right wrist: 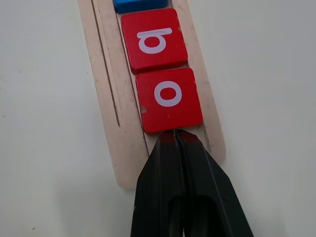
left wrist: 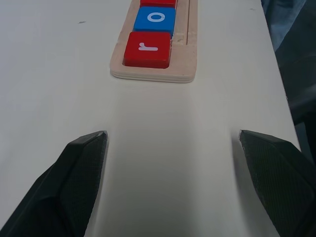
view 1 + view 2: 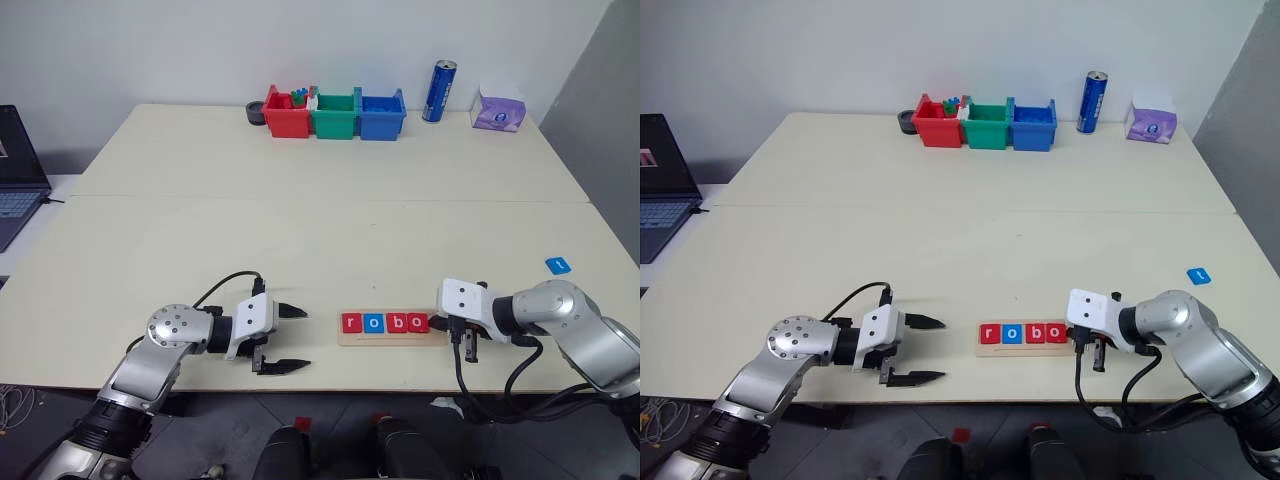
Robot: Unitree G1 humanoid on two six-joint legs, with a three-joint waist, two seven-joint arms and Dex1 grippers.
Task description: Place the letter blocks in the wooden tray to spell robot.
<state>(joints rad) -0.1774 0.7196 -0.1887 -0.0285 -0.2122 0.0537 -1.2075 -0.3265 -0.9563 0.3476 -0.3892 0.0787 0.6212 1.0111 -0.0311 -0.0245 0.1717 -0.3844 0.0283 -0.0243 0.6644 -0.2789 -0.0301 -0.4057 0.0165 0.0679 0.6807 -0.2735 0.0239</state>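
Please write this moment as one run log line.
tray: r, o, b, o placed | t block: loose on table | right end effector: shut, at last o | left end effector: open, empty

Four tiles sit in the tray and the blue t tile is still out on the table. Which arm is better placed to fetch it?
Right, probably. The small blue t tile lies on the table's right side, just beyond the right gripper, whose fingers are shut at the pale wooden tray's open end. The left gripper is across the tray.
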